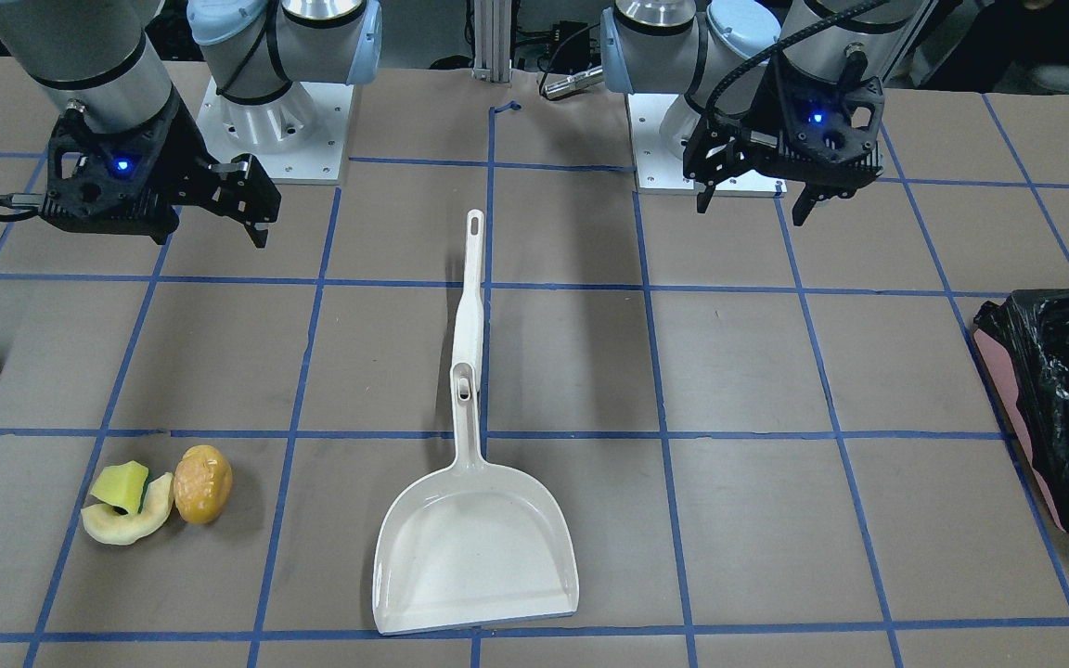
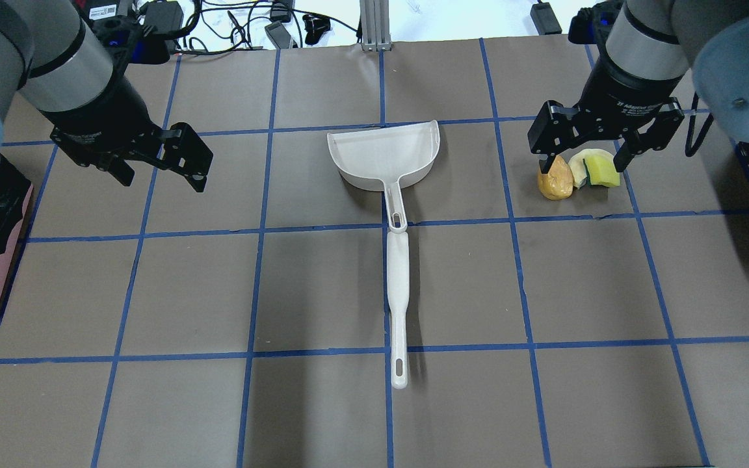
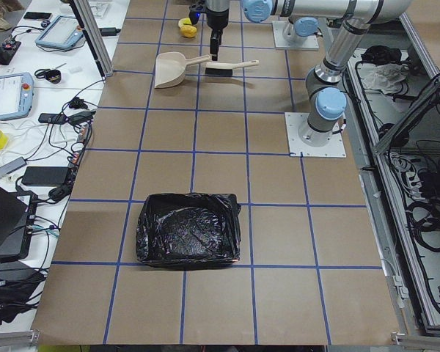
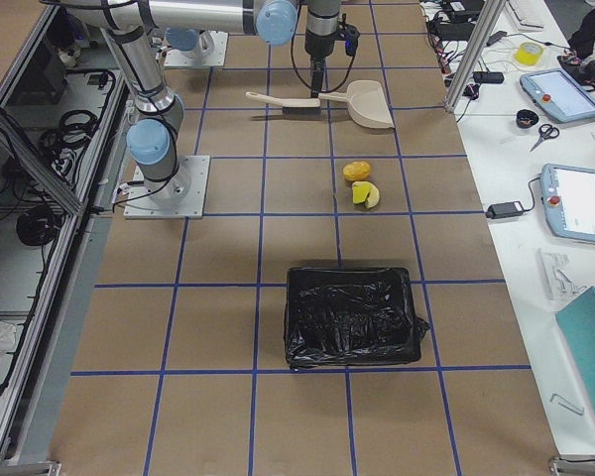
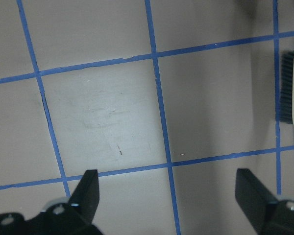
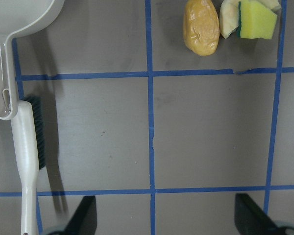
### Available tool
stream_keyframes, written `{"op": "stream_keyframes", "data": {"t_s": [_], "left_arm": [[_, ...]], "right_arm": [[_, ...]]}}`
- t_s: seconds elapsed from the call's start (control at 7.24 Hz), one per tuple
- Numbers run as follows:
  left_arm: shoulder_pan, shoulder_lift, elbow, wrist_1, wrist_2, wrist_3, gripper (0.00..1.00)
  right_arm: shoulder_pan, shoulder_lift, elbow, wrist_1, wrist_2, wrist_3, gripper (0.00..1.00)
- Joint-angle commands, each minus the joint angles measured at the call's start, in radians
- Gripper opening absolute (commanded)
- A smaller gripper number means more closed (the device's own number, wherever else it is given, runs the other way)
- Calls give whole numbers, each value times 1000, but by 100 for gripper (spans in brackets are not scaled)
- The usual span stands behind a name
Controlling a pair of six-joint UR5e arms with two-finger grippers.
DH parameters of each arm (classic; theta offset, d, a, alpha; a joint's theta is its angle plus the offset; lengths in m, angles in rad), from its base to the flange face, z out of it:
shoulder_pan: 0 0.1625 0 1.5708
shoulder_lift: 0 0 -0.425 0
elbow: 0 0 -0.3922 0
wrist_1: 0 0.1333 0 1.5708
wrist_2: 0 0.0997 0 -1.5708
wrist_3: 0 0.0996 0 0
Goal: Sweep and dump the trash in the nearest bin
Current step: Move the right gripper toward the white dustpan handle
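Well apart: trash; white dustpan; bag-lined bin

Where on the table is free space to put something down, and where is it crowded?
Bare paper lies between the dustpan and the pink-sided bin, and beside the brush on both sides. It is crowded at the three trash pieces, to the robot's right.

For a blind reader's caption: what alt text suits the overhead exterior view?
A white plastic dustpan and white long-handled brush lie end to end on a brown, blue-taped table. At upper right, an orange-yellow lumpy oval, pale yellow peel and yellow-and-green wedge show framed by the open right gripper; the open left gripper hangs upper left.
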Motion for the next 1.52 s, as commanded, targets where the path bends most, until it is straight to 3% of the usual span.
{"op": "stream_keyframes", "data": {"t_s": [0.0,1.11,1.38], "left_arm": [[-3,0,1,0,1,0,100],[5,-26,-8,6,0,16,100],[4,-6,-24,13,4,14,100]], "right_arm": [[0,-19,-9,2,-9,0,100],[0,-37,-10,-22,11,20,100],[0,-37,-8,-21,55,20,100]]}}
